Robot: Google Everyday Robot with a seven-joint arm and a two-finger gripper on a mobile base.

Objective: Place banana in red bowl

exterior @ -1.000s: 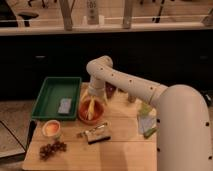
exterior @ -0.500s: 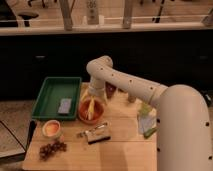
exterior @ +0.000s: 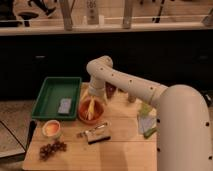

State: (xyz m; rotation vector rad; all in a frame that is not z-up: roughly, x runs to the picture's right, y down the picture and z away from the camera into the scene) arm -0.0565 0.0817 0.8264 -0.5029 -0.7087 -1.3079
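Pincer (exterior: 92, 100) down over red bowl (exterior: 98, 119), mid-counter (exterior: 120, 152); grip state: open. Banana (exterior: 90, 109) lies inside bowl, directly under pincer. Green tray (exterior: 47, 97) just left of bowl. Grapes (exterior: 51, 148) nr front-left corner.

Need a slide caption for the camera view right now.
Gripper above the red bowl, the banana at the bowl beneath it, green tray alongside.
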